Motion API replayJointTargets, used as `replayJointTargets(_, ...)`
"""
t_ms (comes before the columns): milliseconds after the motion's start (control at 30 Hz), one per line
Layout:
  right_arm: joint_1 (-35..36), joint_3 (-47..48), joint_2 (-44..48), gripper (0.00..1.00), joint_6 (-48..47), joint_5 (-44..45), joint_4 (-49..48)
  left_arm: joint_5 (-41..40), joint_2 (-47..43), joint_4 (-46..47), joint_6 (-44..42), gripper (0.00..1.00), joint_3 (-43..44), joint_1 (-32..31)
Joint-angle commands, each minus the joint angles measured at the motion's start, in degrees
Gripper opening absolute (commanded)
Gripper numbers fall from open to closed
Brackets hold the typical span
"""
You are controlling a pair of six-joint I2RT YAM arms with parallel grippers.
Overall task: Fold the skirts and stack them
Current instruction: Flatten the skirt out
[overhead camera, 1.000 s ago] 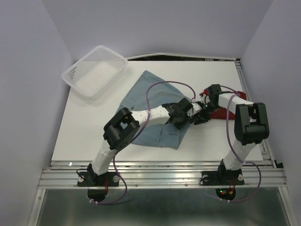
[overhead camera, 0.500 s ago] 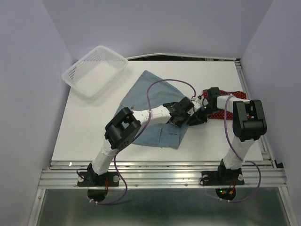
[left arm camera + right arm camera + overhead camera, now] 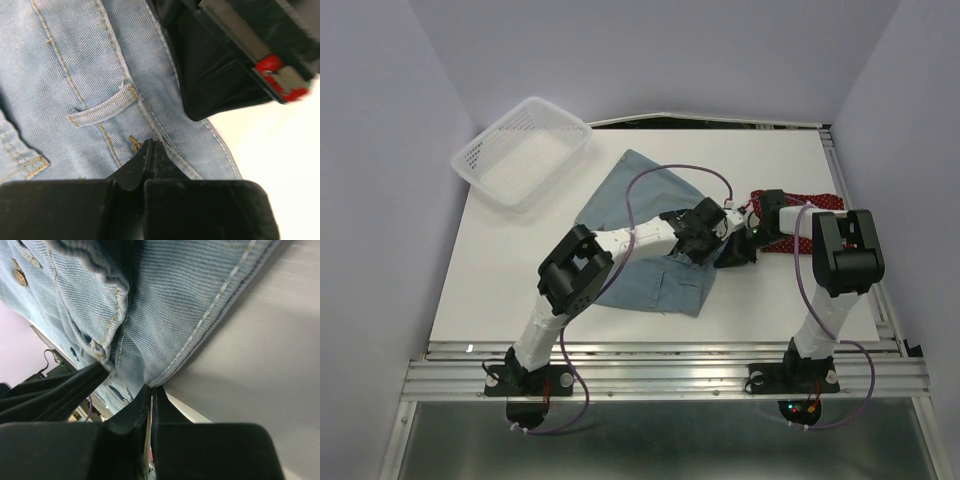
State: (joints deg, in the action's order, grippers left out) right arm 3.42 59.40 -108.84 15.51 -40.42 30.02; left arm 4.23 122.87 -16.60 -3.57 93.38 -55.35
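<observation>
The light blue denim skirt (image 3: pixel 635 225) lies spread in the middle of the table. Its waistband and belt loop fill the left wrist view (image 3: pixel 100 75). My left gripper (image 3: pixel 705 222) is over the skirt's right edge, its jaws pressed together with the tips in the waistband seam (image 3: pixel 151 146). My right gripper (image 3: pixel 732 252) is just right of it, shut on the skirt's hem corner (image 3: pixel 151 387), down at the table (image 3: pixel 260 355). The dark red dotted skirt (image 3: pixel 802 215) lies at the right, partly hidden by the right arm.
A white mesh basket (image 3: pixel 523 150) stands at the table's far left corner. The two grippers are almost touching: the right one shows black at the top of the left wrist view (image 3: pixel 225 60). Purple walls close both sides.
The left gripper has shifted slightly away from the bases along the denim edge. The right gripper has moved slightly left at the denim's right corner.
</observation>
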Motion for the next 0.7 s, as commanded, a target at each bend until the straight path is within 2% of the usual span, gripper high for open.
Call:
replayJointTargets(0, 0.4, -2.8, -2.9, 0.01, -1.0, 6.7, -2.9, 5.9, -8.4, 0.2, 0.3, 0.00, 0.8, 0.1)
replayJointTargets(300, 0.4, -3.4, -1.1, 0.01, 0.3, 11.1, -2.7, 5.7, -10.5, 0.3, 0.0, 0.00, -0.2, 0.1)
replayJointTargets(467, 0.4, -4.0, -0.1, 0.01, 1.0, 10.0, -2.8, 9.2, -12.4, 2.1, -0.1, 0.00, -1.5, 0.1)
replayJointTargets(667, 0.4, -4.3, 1.3, 0.01, 1.7, 8.3, -2.7, 13.8, -9.4, 3.5, 1.7, 0.00, -0.7, 0.1)
